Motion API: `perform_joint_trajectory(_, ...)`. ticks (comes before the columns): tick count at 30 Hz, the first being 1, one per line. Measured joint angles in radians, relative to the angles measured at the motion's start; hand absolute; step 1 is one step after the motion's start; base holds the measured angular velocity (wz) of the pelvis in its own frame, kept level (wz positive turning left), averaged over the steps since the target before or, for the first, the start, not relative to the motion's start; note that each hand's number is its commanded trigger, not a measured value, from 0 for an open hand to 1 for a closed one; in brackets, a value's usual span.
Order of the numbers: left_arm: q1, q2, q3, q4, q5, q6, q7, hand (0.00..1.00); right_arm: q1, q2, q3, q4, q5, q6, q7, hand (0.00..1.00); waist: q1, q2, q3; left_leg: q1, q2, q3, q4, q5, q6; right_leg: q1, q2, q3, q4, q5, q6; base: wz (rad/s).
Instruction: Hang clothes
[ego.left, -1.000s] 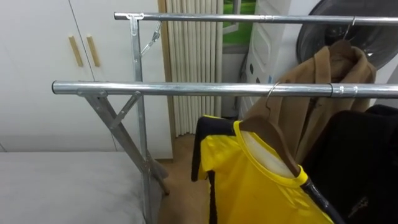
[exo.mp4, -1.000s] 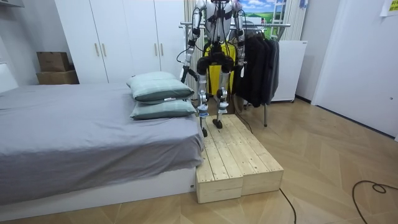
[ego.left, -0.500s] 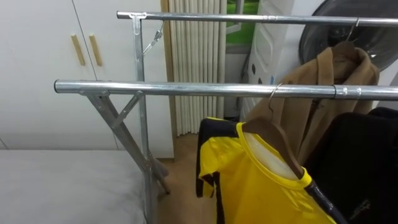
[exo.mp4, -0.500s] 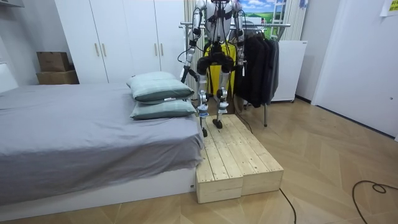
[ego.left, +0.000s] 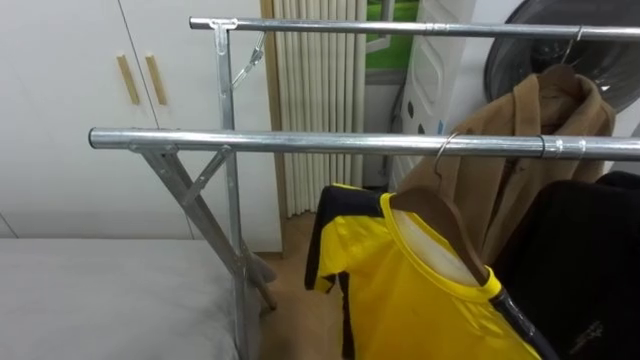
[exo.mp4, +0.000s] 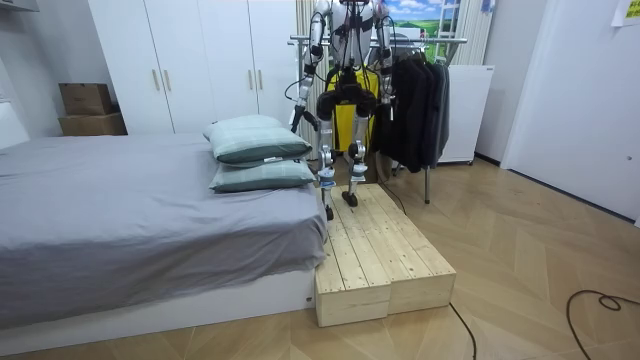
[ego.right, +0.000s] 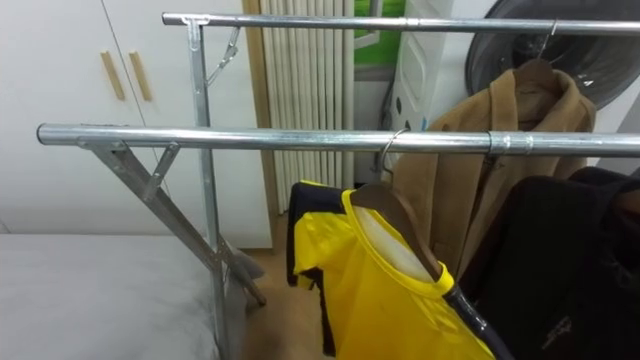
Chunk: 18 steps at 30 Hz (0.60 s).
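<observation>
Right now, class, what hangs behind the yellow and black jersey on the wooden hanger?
A tan cloth coat hangs on the far steel rail. The yellow jersey and a black garment cover its lower part.

A home bedroom: a grey-sheeted bed (exo.mp4: 120, 215) with stacked pillows (exo.mp4: 258, 152) fills the left, white wardrobes (exo.mp4: 200, 60) line the back wall, and a metal clothes rack (ego.left: 330, 142) holds hanging garments.

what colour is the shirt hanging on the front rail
The shirt is yellow with black sleeves, clearest in the left eye view.
</observation>
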Motion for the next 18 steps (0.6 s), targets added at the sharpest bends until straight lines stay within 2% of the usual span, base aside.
perform_joint_trajectory(13,-0.006,-0.004,0.0,0.007,-0.009,0.0,0.01,0.0,0.012,0.009,-0.001,0.003,0.149,-0.008,-0.017,0.0,0.007,-0.001,0.0029,0.006,0.001,-0.002,-0.001,0.0,0.0,0.009,-0.002,-0.003,0.001,0.0,0.0,0.0)
perform_joint_trajectory(18,-0.006,-0.005,0.0,0.008,-0.011,0.0,0.013,0.0,0.016,0.009,0.0,0.0,0.155,-0.009,-0.016,0.0,0.007,-0.001,0.0031,0.01,0.001,-0.003,-0.001,0.0,-0.001,0.015,-0.001,-0.004,0.0,0.0,0.0,0.0)
